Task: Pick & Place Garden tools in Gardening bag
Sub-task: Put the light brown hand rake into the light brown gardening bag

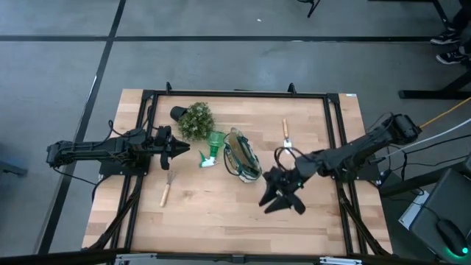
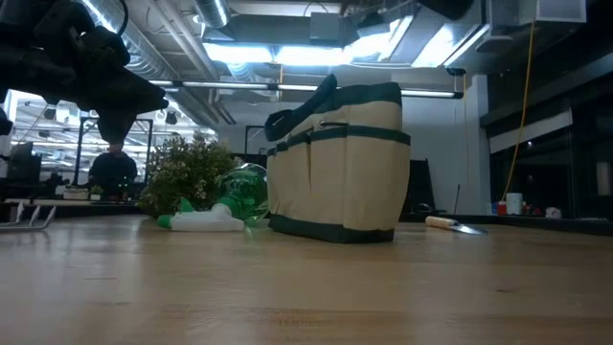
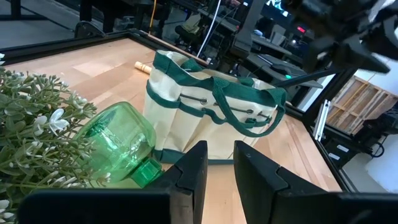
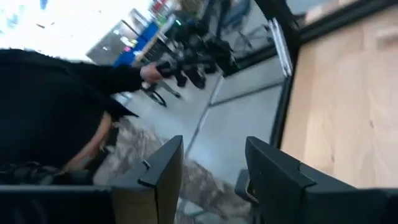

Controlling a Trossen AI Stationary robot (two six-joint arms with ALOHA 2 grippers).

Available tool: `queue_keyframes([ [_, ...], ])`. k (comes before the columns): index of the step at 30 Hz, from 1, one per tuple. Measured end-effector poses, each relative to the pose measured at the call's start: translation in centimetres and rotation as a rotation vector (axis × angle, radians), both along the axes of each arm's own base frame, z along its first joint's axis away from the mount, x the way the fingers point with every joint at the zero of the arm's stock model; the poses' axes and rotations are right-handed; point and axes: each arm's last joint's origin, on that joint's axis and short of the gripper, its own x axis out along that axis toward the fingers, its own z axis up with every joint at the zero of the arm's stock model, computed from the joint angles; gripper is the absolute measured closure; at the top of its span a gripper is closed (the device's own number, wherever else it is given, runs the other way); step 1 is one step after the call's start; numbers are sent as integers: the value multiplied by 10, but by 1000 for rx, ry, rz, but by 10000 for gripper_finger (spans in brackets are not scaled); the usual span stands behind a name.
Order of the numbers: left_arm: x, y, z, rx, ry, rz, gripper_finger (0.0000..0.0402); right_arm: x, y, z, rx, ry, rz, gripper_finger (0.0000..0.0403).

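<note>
Nothing bagged yet as far as I can tell; this reads as the approach step, no tool gripped. Bag (image 1: 243, 154) stands upright mid-surface, mouth open upward. Green-and-white piece (image 1: 210, 151) lies just at its 9 o'clock, next to the plant (image 1: 196, 121). One wooden-handled tool (image 1: 168, 190) lies at 8 o'clock of the bag, another (image 1: 286, 134) at 2 o'clock, both apart from everything. Can't find the shears. Left hand (image 1: 184, 149) hovers at 9 o'clock of the green piece, fingers (image 3: 194, 171) slightly apart, empty. Right hand (image 1: 283, 202) hangs at 4 o'clock of the bag, fingers partway apart, empty. Next move likely: left drops onto the green piece; the plant crowds that side. Front of the surface (image 1: 221, 228) has open room; frame rails run along the edges.
</note>
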Motion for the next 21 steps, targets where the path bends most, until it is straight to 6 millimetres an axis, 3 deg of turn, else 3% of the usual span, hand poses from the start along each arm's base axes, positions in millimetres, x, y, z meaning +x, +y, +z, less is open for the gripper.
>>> queue_keyframes([
  [7, 0, 0, 0, 0, 0, 0, 329, -9, 18, -8, -64, 62, -182, 227],
  [16, 0, 0, 2, -1, -19, 0, 329, -7, 14, -7, 42, 118, -447, 227],
  [21, 1, -2, 3, -167, -44, -64, 329, -6, 11, -7, 98, 139, -534, 227],
])
